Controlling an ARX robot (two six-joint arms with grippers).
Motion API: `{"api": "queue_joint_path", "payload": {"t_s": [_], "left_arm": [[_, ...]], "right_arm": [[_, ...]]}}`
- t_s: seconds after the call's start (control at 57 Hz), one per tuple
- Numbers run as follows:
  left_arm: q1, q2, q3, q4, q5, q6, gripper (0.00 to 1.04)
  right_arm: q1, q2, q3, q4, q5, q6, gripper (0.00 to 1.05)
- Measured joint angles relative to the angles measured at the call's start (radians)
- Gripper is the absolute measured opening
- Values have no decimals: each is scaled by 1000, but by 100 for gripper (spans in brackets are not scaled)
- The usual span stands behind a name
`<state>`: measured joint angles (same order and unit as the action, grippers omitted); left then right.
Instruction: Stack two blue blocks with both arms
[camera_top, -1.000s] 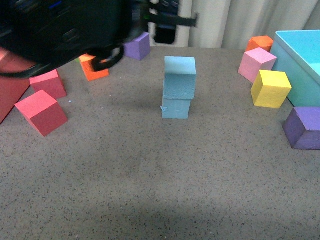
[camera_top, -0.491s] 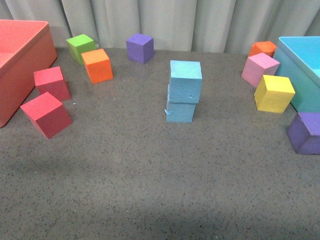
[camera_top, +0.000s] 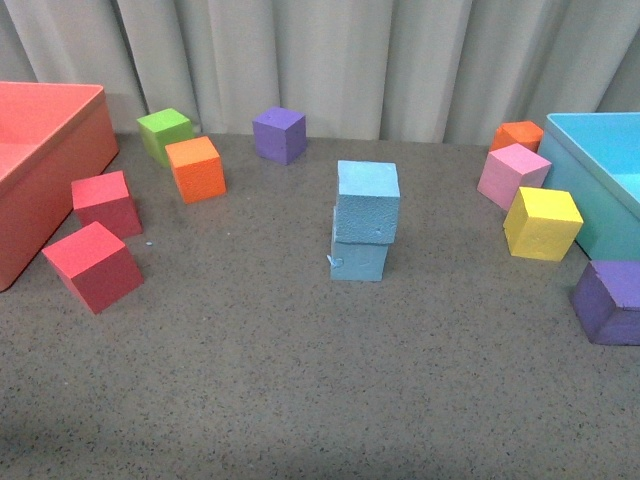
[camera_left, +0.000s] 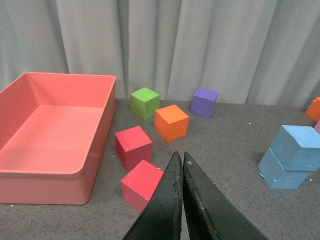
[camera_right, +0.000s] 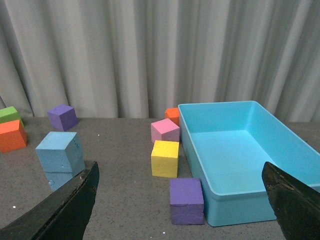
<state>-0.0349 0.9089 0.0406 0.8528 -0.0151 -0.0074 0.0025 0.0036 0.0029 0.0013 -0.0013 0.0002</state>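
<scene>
Between the red bin and the turquoise bin, the upper blue block rests slightly askew on the lower blue block, so stacking looks done; left gripper pressed closed and empty, right gripper spread wide.

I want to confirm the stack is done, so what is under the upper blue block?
The upper blue block sits on the second blue block, turned a little off square. The lower block's top face is covered, so that contact cannot be seen. Both grippers are clear.
</scene>
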Motion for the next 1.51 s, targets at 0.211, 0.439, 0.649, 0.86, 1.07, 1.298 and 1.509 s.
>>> {"api": "queue_joint_path", "payload": {"t_s": [0.211, 0.439, 0.649, 0.86, 1.07, 1.298, 1.509], "left_arm": [[31, -156, -20, -129, 13, 0, 4], [32, -317, -21, -271, 13, 0, 4], [32, -451, -21, -396, 13, 0, 4], [32, -581, -22, -521, 13, 0, 4], [32, -667, -22, -607, 13, 0, 4], [32, -724, -22, -665, 13, 0, 4], [32, -902, -21, -848, 14, 0, 4]], "right_arm": [[0, 0, 0, 0, 0, 0, 95], [0, 0, 0, 0, 0, 0, 95], [0, 0, 0, 0, 0, 0, 95], [0, 0, 0, 0, 0, 0, 95], [0, 0, 0, 0, 0, 0, 95], [0, 0, 0, 0, 0, 0, 95], [0, 0, 0, 0, 0, 0, 95]]}}
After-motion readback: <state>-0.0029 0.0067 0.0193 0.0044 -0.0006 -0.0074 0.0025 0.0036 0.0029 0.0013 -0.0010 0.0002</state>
